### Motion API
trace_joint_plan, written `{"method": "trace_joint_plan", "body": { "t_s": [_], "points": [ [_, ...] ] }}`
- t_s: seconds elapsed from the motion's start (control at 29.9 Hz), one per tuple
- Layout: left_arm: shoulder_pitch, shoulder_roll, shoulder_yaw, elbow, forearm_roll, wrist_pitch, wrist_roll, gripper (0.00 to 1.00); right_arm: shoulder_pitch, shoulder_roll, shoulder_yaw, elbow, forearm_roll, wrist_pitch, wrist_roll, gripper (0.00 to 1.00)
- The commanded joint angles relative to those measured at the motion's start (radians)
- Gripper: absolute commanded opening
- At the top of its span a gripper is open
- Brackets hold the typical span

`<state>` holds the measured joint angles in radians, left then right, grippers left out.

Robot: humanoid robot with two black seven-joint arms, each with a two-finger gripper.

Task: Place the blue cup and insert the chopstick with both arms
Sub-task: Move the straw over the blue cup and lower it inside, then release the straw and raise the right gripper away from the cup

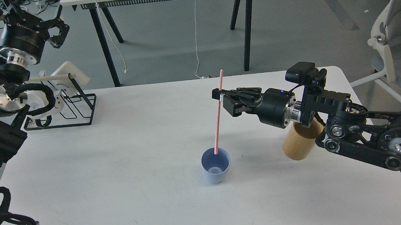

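On the white worktop: our two arms reach in from either side, and we list what we see from largest to smallest.
Worktop [127, 174]: white, rounded corners, carrying the cup, the holder and the rack.
Our right arm [360, 129]: it comes in from the right edge and is held well above the worktop's right part, wrist pointing left.
Our left arm [5, 98]: it rises along the left edge, wrapped in black cables, with a silver joint ring below the wrist.
Black wire rack [76, 107]: it stands at the far left corner of the worktop, with a light wooden dowel [50, 78] across its top and white pieces resting on it.
Tan wooden holder [299, 141]: an upright cylinder, partly hidden behind our right wrist, well right of the cup.
Left gripper [57, 32]: raised beyond the worktop's far left edge, jaws spread, holding nothing.
Right gripper [220, 97]: jaws pinching the chopstick on its upper part, above and slightly right of the cup.
Blue cup [216, 169]: upright near the worktop's middle, mouth open toward us.
Chopstick [218, 118]: pink, nearly upright, leaning slightly right at the top; its lower end sits inside the cup's mouth.
Writing: pale lettering runs round our left wrist housing, too small for us to read; we can make out no brand elsewhere.
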<state>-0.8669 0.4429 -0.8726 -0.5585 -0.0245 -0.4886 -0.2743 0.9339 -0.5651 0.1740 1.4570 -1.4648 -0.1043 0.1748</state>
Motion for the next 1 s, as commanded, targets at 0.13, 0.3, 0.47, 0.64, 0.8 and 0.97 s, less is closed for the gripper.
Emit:
{"method": "trace_joint_plan", "body": {
  "t_s": [0.13, 0.3, 0.47, 0.64, 0.8, 0.97],
  "points": [
    [0.002, 0.002, 0.0, 0.0, 0.0, 0.0, -0.003, 1.0, -0.035, 0.007, -0.004, -0.012, 0.0, 0.006, 0.0, 0.01],
    [0.003, 0.004, 0.0, 0.0, 0.0, 0.0, -0.005, 1.0, -0.041, 0.034, -0.005, -0.029, 0.0, 0.008, 0.0, 0.04],
    [0.003, 0.008, 0.0, 0.002, 0.0, 0.0, -0.005, 1.0, -0.053, 0.047, -0.067, -0.038, 0.0, 0.011, 0.0, 0.11],
    [0.003, 0.011, 0.0, 0.0, -0.002, 0.0, -0.005, 1.0, -0.058, 0.05, -0.071, -0.038, 0.001, 0.011, 0.002, 0.24],
    [0.003, 0.011, 0.0, 0.0, -0.002, 0.0, -0.006, 1.0, -0.058, 0.039, -0.059, -0.035, 0.008, 0.011, 0.006, 0.4],
    [0.005, 0.013, 0.0, 0.002, -0.002, 0.0, -0.006, 1.0, -0.058, 0.022, 0.011, -0.033, 0.018, 0.0, 0.009, 0.61]
  ]
}}
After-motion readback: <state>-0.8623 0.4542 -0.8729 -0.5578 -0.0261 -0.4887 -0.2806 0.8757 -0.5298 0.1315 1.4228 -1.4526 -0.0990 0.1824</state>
